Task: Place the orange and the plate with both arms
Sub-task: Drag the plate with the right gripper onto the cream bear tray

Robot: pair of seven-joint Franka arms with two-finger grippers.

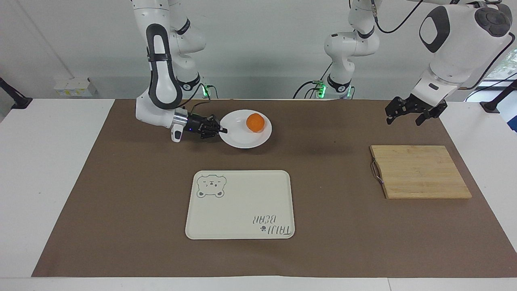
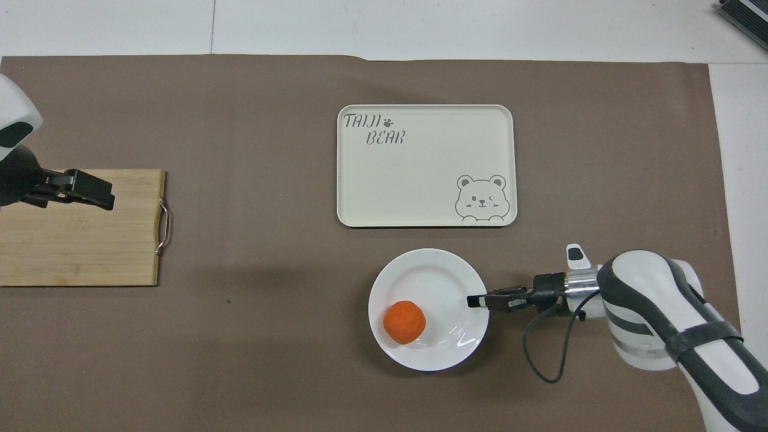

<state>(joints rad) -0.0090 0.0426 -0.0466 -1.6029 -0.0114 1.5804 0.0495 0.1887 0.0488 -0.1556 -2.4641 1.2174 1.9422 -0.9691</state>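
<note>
The right gripper pinches the white plate by its rim near the worktop's robot-side edge. The loose orange likely rolls (glossy, stiff dish). The left gripper waits spread, holding nothing.

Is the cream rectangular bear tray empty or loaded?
Empty. The cream rectangular bear tray shows only its print; the small orange fruit sits on the round white plate, nearer the robots.

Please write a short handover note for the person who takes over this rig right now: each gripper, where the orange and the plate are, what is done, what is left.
Right gripper: shut on the rim of the plate, holding it.
Left gripper: open, holding nothing, waiting over the wooden cutting board.
The orange lies in the plate, toward the edge nearer to the robots.
The plate is over the brown mat, nearer to the robots than the bear tray; the tray holds nothing.
Done: orange in plate, plate gripped.
Left: presumably set the plate down at its goal; watch that the orange does not roll.
</note>
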